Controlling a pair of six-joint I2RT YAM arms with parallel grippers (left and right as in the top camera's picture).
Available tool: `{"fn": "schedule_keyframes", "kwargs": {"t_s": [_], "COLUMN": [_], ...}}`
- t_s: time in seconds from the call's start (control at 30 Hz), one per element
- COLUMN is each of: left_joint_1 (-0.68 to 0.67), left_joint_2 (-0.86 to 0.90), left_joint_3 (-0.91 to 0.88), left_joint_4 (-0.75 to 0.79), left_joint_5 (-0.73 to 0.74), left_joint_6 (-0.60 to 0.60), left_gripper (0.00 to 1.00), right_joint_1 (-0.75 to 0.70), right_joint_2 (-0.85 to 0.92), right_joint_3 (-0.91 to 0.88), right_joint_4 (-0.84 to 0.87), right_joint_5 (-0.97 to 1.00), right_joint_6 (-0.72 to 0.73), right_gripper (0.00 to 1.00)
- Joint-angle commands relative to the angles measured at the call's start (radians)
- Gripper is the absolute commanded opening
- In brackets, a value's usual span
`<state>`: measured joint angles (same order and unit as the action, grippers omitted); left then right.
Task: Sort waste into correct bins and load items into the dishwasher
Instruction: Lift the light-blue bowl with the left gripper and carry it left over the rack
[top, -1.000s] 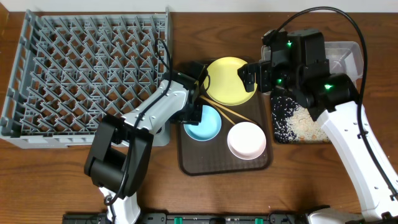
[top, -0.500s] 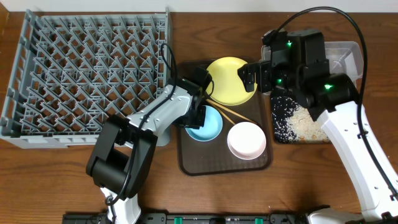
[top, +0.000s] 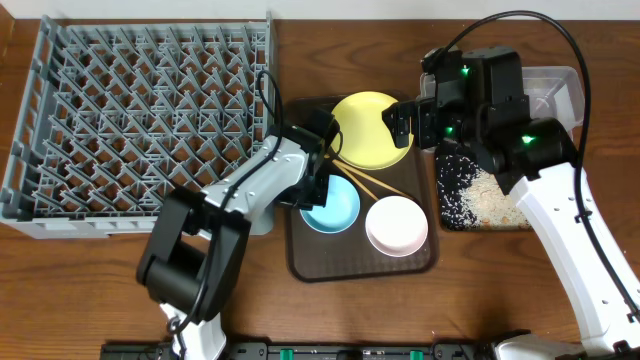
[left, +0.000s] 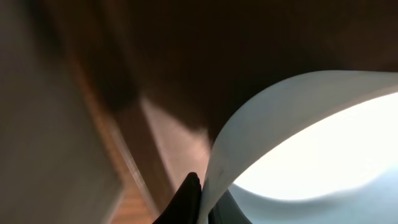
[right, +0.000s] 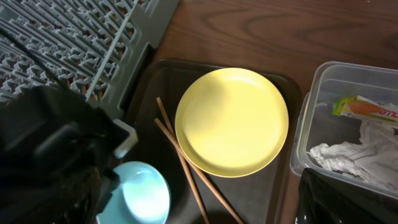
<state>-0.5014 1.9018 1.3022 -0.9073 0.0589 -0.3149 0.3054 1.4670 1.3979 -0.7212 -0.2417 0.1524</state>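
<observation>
Nearest, at lower middle of the overhead view, one white bowl (top: 397, 225) sits on the brown tray (top: 330, 258). Left of it the left pincer (top: 316, 188) has closed within the last second and now pinches the left rim of the one blue bowl (top: 335, 208), which looks ready to lift toward the single rack (top: 150, 110) at upper left. Two chopsticks (top: 375, 187) lie below the one yellow plate (top: 365, 130). The right pincer (top: 402, 122) hangs spread and empty over the plate's right edge, beside one black tray (top: 447, 190) of rice scraps (top: 490, 200). Farthest, one clear tub (top: 560, 85) holds one wrapper (right: 367, 109) and tissue (right: 354, 155).
</observation>
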Motion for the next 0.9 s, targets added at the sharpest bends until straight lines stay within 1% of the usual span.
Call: {"fn": "schedule_keyframes", "kwargs": {"t_s": [0.0,0.13,0.3,0.37,0.5,0.53,0.67,0.87], "left_joint_1": [0.003,0.003,0.003,0.003,0.003,0.003,0.004,0.005], "left_joint_2": [-0.114,-0.231,-0.364,-0.396,-0.415,-0.415,-0.414,-0.413], "left_joint_3": [0.046,0.056,0.056,0.056,0.056,0.056,0.056,0.056], "left_joint_4": [-0.011,0.005,0.032,0.039,0.042,0.043,0.06,0.136], "left_joint_5": [-0.098,-0.186,-0.359,-0.391,-0.398,-0.421,-0.563,-0.777], "left_joint_6": [0.025,0.093,0.134,0.14,0.162,0.163,0.193,0.256], "left_gripper": [0.07,0.07,0.07,0.07,0.08,0.07,0.07,0.07], "right_joint_1": [0.003,0.003,0.003,0.003,0.003,0.003,0.003,0.003], "right_joint_2": [0.011,0.011,0.011,0.011,0.011,0.011,0.011,0.011], "right_joint_3": [0.013,0.013,0.013,0.013,0.013,0.013,0.013,0.013], "right_joint_4": [-0.002,-0.002,-0.003,-0.004,-0.006,-0.005,-0.006,-0.005], "right_joint_5": [0.006,0.006,0.006,0.006,0.006,0.006,0.006,0.006], "right_joint_6": [0.011,0.011,0.011,0.011,0.011,0.011,0.011,0.011], "right_gripper": [0.99,0.99,0.99,0.99,0.99,0.99,0.99,0.99]}}
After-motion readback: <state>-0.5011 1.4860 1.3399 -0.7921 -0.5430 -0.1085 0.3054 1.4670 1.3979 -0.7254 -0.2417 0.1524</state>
